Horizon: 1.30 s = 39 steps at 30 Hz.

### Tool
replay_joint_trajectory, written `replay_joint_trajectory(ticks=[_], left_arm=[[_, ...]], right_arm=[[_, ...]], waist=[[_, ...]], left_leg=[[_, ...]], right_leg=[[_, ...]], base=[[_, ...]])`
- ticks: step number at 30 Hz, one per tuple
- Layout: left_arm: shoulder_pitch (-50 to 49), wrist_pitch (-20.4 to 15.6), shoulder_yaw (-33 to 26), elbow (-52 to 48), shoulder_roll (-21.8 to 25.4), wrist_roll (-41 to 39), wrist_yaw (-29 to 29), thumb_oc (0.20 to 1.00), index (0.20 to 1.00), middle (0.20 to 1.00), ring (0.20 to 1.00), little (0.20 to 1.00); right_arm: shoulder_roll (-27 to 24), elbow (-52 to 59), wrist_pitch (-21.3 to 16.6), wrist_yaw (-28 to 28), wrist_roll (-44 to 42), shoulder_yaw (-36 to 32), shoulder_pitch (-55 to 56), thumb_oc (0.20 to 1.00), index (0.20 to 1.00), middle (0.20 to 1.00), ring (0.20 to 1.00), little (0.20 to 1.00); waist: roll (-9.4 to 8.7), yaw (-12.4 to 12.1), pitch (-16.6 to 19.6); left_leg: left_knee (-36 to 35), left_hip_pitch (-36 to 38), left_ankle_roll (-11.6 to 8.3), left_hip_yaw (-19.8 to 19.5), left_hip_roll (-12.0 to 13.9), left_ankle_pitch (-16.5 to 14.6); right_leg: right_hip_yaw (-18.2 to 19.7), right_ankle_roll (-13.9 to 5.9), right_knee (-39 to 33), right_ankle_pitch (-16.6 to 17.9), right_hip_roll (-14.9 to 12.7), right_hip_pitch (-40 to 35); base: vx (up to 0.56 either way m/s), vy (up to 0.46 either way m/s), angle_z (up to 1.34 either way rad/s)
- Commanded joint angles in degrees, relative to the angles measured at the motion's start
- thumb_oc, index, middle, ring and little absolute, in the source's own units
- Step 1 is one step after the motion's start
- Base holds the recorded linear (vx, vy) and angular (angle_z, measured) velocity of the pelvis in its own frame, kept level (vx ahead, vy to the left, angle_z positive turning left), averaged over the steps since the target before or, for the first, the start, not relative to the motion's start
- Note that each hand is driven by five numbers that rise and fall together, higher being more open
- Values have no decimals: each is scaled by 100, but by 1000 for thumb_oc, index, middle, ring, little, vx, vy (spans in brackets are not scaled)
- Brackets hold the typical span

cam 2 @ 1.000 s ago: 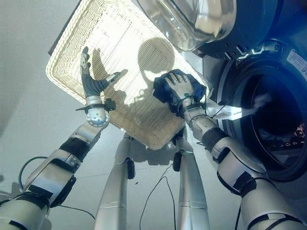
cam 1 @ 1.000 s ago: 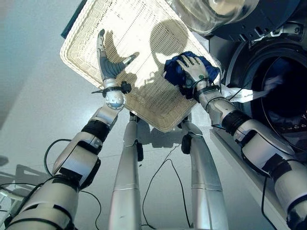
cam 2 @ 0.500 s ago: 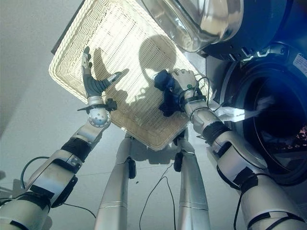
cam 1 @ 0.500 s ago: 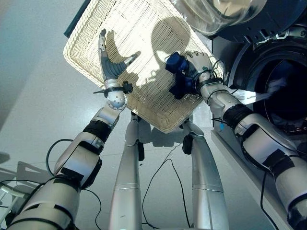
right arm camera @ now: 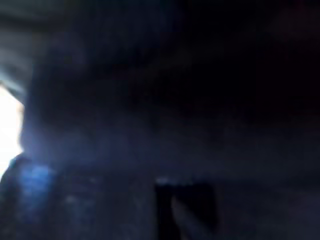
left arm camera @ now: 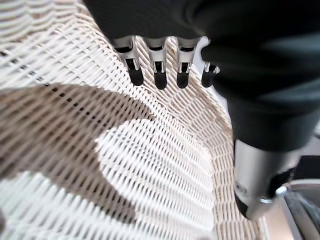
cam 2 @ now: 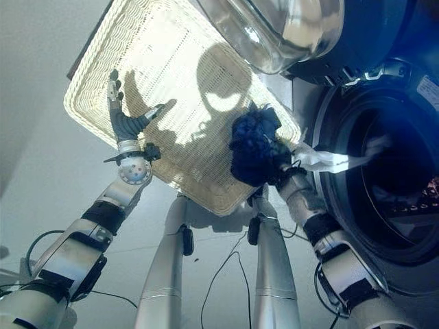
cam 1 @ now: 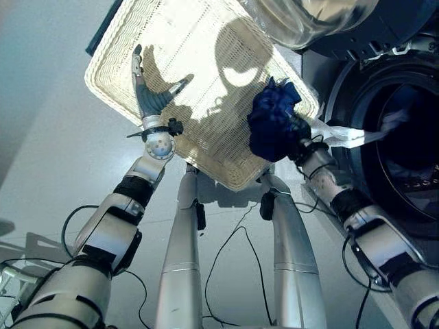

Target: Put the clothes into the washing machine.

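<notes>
A bunched dark blue garment point(cam 1: 273, 127) hangs above the near right corner of the white wicker basket point(cam 1: 110, 82), close to the washing machine's round opening point(cam 1: 411, 157). My right hand point(cam 1: 300, 142) is shut on the garment from behind, and the cloth covers most of the hand. That same blue cloth point(right arm camera: 100, 150) lies close before the right wrist view. My left hand point(cam 1: 147, 99) is open over the basket's left part, its straight fingers point(left arm camera: 159, 75) near the weave point(left arm camera: 125, 165) with nothing in them.
The machine's glass door point(cam 1: 309, 17) stands open above the basket's far right corner. A white cloth point(cam 1: 343, 135) hangs over the drum's near rim. Dark laundry lies inside the drum point(cam 2: 411, 199). Grey floor point(cam 1: 55, 171) spreads to the left.
My right hand has lifted the blue garment off the basket floor and carried it toward the drum opening. The left hand has stayed open over the basket, with a slight shift of the view.
</notes>
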<state>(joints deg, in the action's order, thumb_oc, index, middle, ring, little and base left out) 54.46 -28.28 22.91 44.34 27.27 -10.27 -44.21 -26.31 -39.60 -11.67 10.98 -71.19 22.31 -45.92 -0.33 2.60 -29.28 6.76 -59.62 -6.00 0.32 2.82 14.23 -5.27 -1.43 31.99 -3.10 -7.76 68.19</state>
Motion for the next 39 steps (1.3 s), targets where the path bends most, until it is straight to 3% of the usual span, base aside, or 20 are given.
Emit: replay_joint_trajectory(ticks=[1,5,13,17,19,24,27,28,30,32,33,35,37,39], left_arm=[[-4,-267,-426,-186,234,54,-162,1000,1000,1000,1000,1000],[-53,-326,-467,-160,355,12,-126,1000,1000,1000,1000,1000],[-4,-665,-464,259,629,-229,63,1000,1000,1000,1000,1000],[40,-679,-441,302,677,-275,86,1000,1000,1000,1000,1000],[63,-699,-423,344,677,-288,83,1000,1000,1000,1000,1000],[163,-704,-325,396,618,-292,98,1000,1000,1000,1000,1000],[230,-640,-252,399,595,-288,86,1000,1000,1000,1000,1000],[283,-593,-178,391,591,-296,75,1000,1000,1000,1000,1000],[310,-557,-125,382,601,-301,83,1000,1000,1000,1000,1000],[277,-533,-13,346,651,-326,49,1000,1000,1000,1000,1000],[257,-523,13,319,666,-321,29,1000,1000,1000,1000,1000],[143,-405,129,50,782,-298,-110,1000,1000,1000,1000,1000],[67,-351,130,-106,830,-235,-181,1000,1000,1000,1000,1000],[57,-322,130,-159,861,-239,-191,1000,1000,1000,1000,1000]], right_arm=[[-264,345,-511,707,-1461,-513,188,200,200,200,200,200],[-394,298,-594,868,-1954,-921,326,200,200,200,200,200],[-832,-1016,-620,1008,-3079,-2176,475,200,200,200,200,200],[-904,-1176,-649,871,-3011,-2319,518,200,200,200,200,200],[-921,-1334,-562,488,-2679,-2353,506,200,200,200,200,200],[-1013,-1990,-92,-128,-2188,-2311,326,200,200,200,200,200],[-1035,-2316,418,-850,-1712,-2222,211,200,200,200,200,200],[-1127,-2593,744,-1447,-1496,-2138,66,200,200,200,200,200],[-1287,-2756,885,-2029,-1535,-2068,-107,200,200,200,200,200],[-1634,-2965,831,-2938,-1572,-2061,-331,200,200,200,200,200],[-1709,-2991,797,-3115,-1578,-2064,-362,200,200,200,200,200],[-2058,-2966,301,-4103,-1668,-1989,-566,200,200,200,200,200],[-2214,-2749,-51,-4654,-1593,-1924,-716,200,200,200,200,200],[-2292,-2600,-171,-4907,-1469,-1867,-791,200,200,200,200,200]], waist=[[-136,165,-52],[-194,206,-52],[-243,281,-52],[-238,301,-52],[-239,309,-52],[-199,263,-52],[-179,231,-52],[-163,192,-52],[-150,164,-52],[-149,132,-52],[-152,126,-52],[-199,98,-52],[-247,109,-52],[-269,119,-52]], left_leg=[[724,-94,-164,328,-98,-621],[683,-72,-176,309,-74,-656],[695,-56,-194,285,-9,-766],[708,-62,-193,291,-8,-786],[725,-53,-193,299,-4,-797],[720,-55,-180,294,-22,-786],[736,-66,-171,286,-29,-775],[732,-62,-167,278,-32,-765],[757,-69,-171,264,-31,-769],[813,-74,-171,227,-27,-791],[826,-79,-168,214,-26,-796],[807,-82,-154,146,-35,-803],[747,-76,-145,128,-37,-800],[716,-73,-140,127,-33,-789]], right_leg=[[-121,-674,-1756,1431,378,-510],[-119,-707,-1813,1449,378,-547],[-129,-759,-1902,1470,344,-620],[-120,-762,-1923,1488,339,-617],[-115,-761,-1927,1491,336,-629],[-131,-752,-1952,1506,315,-638],[-144,-740,-1946,1507,313,-638],[-162,-731,-1947,1510,309,-645],[-181,-734,-1937,1514,299,-648],[-221,-749,-1918,1524,280,-670],[-231,-753,-1914,1529,280,-674],[-275,-766,-1976,1582,305,-725],[-283,-770,-2035,1611,330,-741],[-285,-770,-2055,1619,335,-744]], base=[[0,-12,-9],[-3,-16,-11],[2,-11,-5],[2,-2,-1],[0,-2,-2],[0,0,0],[0,0,0],[6,-37,0],[5,-45,0],[7,-62,1],[-1,-90,1],[-20,-98,1],[-25,-46,5],[-9,-7,2]])
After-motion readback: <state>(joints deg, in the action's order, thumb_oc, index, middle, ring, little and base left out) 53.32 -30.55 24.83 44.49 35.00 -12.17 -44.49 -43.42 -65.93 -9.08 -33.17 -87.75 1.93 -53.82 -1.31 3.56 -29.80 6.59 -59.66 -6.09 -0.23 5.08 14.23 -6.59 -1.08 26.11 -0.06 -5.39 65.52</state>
